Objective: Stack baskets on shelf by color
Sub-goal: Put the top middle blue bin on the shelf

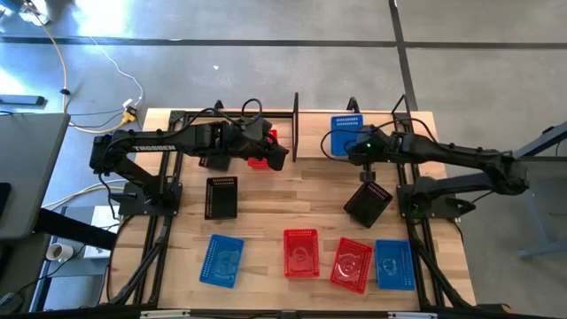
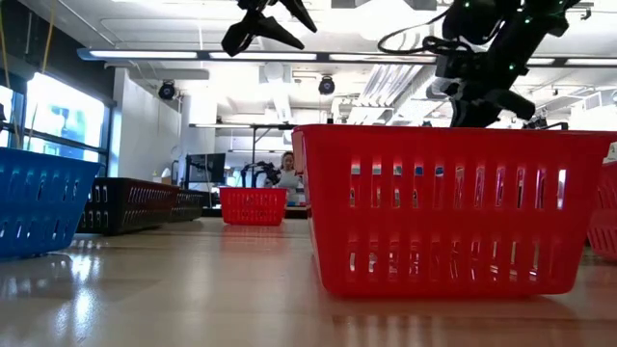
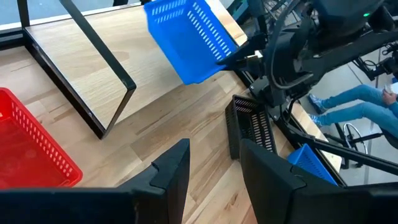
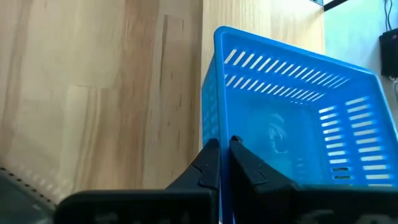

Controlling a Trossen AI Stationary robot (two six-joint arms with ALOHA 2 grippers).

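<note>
Currently the right gripper (image 4: 224, 163) is pinched on the wall of a blue perforated plastic basket (image 1: 346, 135) and holds it tilted above the far right part of the light wood tabletop (image 1: 301, 199), in or just at the right bay of the thin black metal shelf (image 1: 296, 126). In the right wrist view the fingers (image 4: 249, 163) clamp one on each side of the basket's near rim, so the grip rests on a thin edge only. The left gripper (image 3: 214, 165) hangs spread and empty above the tabletop, just beside a red mesh basket (image 1: 262, 149) that sits in the shelf's left bay.

Two black mesh baskets remain out on the tabletop: one (image 1: 221, 197) near the left arm, the other (image 1: 368, 203) standing turned at an angle below the right arm. Along the near edge stand a blue basket (image 1: 221, 260), two red ones (image 1: 301, 252) (image 1: 352, 264) and another blue one (image 1: 393, 264).

The main risk appears to be the rim grip. Because the basket hangs at an angle from one wall, it could pivot or slip between the fingers when lowered. It might also catch its corner on a shelf upright or rail and land askew, or fall outside the bay. A release made while it is tilted would likely leave it leaning, making later blue baskets hard to nest into it.
</note>
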